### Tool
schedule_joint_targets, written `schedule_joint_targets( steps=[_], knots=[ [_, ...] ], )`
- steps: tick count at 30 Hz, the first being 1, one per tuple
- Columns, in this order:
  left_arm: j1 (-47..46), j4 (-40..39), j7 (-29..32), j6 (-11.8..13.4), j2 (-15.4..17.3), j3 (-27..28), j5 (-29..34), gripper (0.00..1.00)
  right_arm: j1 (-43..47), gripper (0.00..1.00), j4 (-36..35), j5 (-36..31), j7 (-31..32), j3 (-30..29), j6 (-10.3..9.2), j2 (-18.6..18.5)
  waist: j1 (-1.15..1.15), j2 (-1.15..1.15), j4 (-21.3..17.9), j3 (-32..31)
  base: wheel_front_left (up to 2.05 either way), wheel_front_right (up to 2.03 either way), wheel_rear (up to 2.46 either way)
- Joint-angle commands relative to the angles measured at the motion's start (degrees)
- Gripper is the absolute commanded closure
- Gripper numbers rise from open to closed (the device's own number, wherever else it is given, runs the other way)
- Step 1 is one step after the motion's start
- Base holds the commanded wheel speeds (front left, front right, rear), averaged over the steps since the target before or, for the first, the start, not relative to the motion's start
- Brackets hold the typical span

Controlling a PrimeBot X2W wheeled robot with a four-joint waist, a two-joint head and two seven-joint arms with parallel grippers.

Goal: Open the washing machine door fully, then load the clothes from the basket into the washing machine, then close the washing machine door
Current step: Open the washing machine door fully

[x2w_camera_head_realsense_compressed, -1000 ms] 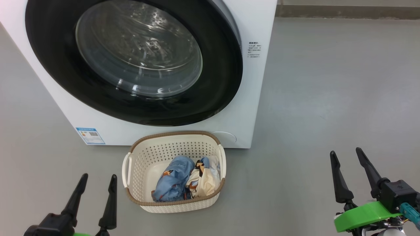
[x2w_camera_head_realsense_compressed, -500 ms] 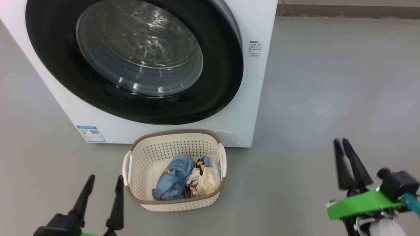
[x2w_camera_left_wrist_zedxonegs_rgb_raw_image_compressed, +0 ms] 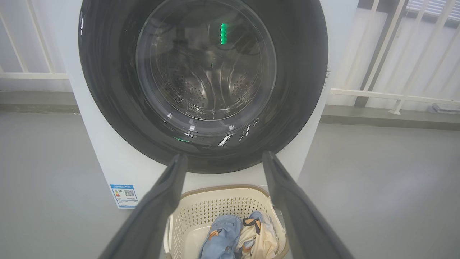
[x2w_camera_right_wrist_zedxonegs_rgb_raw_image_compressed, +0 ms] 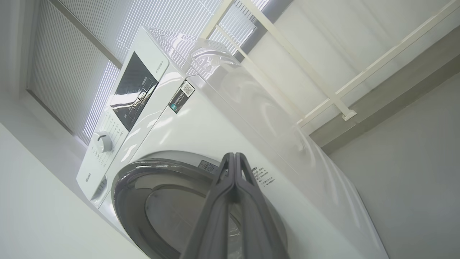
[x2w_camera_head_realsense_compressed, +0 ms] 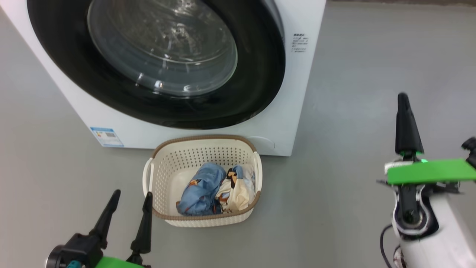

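Our right claw (x2w_camera_head_realsense_compressed: 403, 99), pinched shut and empty, may skid off the closed glossy door (x2w_camera_head_realsense_compressed: 260, 74); our left claw (x2w_camera_head_realsense_compressed: 132, 193), spread wide and empty, could nudge the basket (x2w_camera_head_realsense_compressed: 208, 138).

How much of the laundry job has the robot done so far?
Nothing is finished yet. The washing machine door is shut, and the clothes lie in the basket. In hand: the right end effector, shut and empty, points toward the washing machine; the left end effector hangs open near the basket. Left: open the door, load the clothes, close the door.
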Motion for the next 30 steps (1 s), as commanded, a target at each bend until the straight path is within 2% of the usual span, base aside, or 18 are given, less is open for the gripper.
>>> schedule_joint_targets(
  steps=[1,5,9,13,14,17,24,30],
  knots=[
    [-2.7,-1.0,-0.5,0.0,0.6,1.4,-0.6,0.0,-4.0,1.0,-0.3,4.5,-0.4,2.0,0.32,-0.8,0.0,0.0,1.1,1.5,0.0,0.0,0.0],
    [-4.0,-1.0,-0.5,0.0,0.3,0.7,-1.0,0.0,-8.9,1.0,3.3,16.0,-0.3,5.2,0.32,-4.4,0.0,0.0,2.4,3.5,0.0,0.0,0.0],
    [-5.4,-1.1,-0.5,0.0,-0.2,-0.1,-1.6,0.0,-13.7,1.0,5.5,27.1,4.0,8.3,0.32,-9.2,0.0,0.0,4.0,5.7,0.0,0.0,0.0],
    [-6.7,-1.4,-0.5,0.0,-0.9,-0.6,-2.3,0.0,-17.4,1.0,6.4,34.3,10.5,9.5,0.32,-13.1,0.0,0.0,5.6,8.2,0.0,0.0,0.0],
    [-6.7,-1.4,-0.5,0.0,-0.9,-0.6,-2.3,0.0,-17.4,1.0,6.4,34.3,10.5,9.5,0.32,-13.1,0.0,0.0,5.6,8.2,0.0,0.0,0.0],
    [-7.4,-1.6,-0.5,0.0,-1.3,-1.1,-2.6,0.0,-20.0,1.0,7.3,39.7,16.2,8.7,0.32,-14.2,0.0,0.0,6.6,10.0,0.0,0.0,0.0],
    [-9.6,-2.1,-0.5,0.0,-1.9,-2.6,-3.2,0.0,-26.7,1.0,10.0,43.8,26.9,6.8,0.32,-16.6,0.0,0.0,8.7,14.2,0.0,0.0,0.0],
    [-11.4,-2.0,-0.5,0.0,-2.3,-3.9,-4.0,0.0,-32.3,1.0,12.4,43.1,34.3,7.5,0.32,-18.1,0.0,0.0,10.1,17.5,0.0,0.0,0.0]
  ],
)
